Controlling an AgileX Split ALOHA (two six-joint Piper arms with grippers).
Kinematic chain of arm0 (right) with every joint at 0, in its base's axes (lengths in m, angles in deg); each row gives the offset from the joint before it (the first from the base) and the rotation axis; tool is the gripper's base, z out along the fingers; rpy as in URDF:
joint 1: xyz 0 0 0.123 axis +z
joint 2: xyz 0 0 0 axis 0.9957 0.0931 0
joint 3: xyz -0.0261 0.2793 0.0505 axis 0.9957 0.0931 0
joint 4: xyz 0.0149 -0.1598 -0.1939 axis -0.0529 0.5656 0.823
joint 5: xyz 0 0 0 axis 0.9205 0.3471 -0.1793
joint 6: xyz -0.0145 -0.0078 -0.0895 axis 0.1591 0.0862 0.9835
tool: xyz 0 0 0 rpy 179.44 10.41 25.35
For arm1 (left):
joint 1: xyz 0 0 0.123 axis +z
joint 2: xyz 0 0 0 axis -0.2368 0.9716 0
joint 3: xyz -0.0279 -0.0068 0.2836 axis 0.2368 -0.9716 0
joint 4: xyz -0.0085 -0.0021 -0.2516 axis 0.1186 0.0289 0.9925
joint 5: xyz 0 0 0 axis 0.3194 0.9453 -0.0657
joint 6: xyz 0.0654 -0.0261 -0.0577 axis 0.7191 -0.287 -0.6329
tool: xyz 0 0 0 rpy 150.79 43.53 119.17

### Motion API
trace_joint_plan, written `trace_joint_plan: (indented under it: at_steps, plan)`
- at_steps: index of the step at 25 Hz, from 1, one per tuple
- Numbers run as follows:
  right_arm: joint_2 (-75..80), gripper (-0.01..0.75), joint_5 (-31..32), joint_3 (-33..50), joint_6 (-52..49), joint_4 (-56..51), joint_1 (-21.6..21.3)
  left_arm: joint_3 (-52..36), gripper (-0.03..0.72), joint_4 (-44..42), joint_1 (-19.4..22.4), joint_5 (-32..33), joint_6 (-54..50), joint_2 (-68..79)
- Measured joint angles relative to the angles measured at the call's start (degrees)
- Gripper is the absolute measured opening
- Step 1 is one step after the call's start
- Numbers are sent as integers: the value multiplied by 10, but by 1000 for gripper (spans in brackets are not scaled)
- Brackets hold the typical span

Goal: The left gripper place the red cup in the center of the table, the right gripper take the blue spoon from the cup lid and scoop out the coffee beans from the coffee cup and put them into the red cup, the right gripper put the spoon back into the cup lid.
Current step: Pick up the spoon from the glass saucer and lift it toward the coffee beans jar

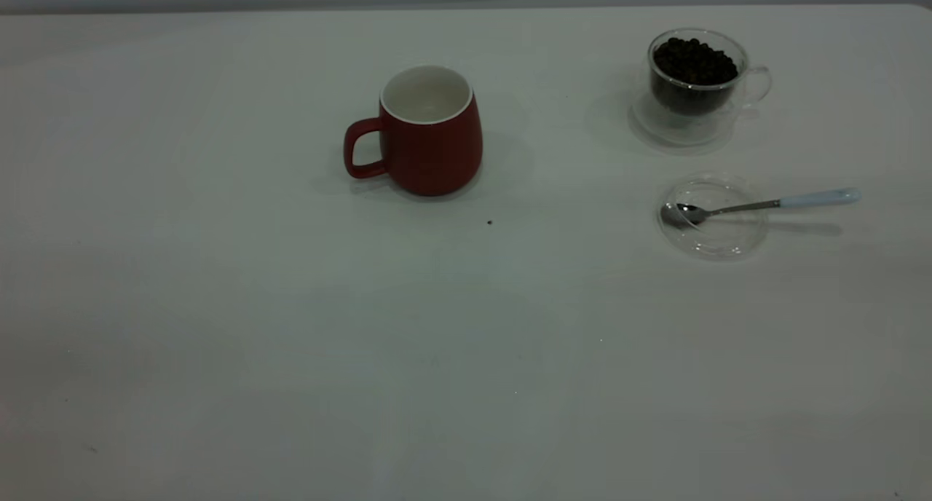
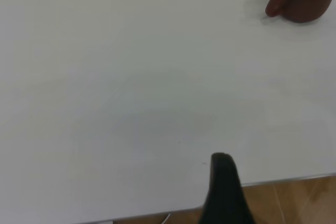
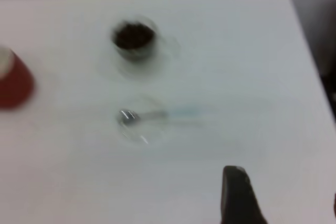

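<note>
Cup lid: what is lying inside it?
The blue spoon rests its metal bowl in the cup lid, handle sticking out over the rim. Nothing else shows inside.

White table point(image 1: 218, 304), three things set out on it.
Red cup point(image 1: 429, 133) stands upright mid-table; over to the right, the coffee cup point(image 1: 695, 86) sits near the far edge, cup lid point(image 1: 717, 224) lying nearer.

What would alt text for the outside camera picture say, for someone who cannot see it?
A dark red cup stands upright near the middle of a white table, handle to the picture's left. At the right, a clear coffee cup holds coffee beans; nearer the camera, a blue spoon rests its bowl in a clear cup lid. No robot arm shows.
</note>
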State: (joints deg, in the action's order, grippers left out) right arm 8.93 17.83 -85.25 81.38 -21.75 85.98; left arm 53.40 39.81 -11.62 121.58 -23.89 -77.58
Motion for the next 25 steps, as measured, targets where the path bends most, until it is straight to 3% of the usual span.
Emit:
trace_joint_plan:
  at_steps: [10, 17, 25]
  plan:
    - [404, 551, -337, 23, 167, -136, 0, 0, 587, 0, 0, 0, 0, 0]
    - [641, 554, -379, -41, 280, -288, 0, 0, 587, 0, 0, 0, 0, 0]
    - [852, 556, -371, -143, 364, -384, -20, 0, 587, 0, 0, 0, -1, 0]
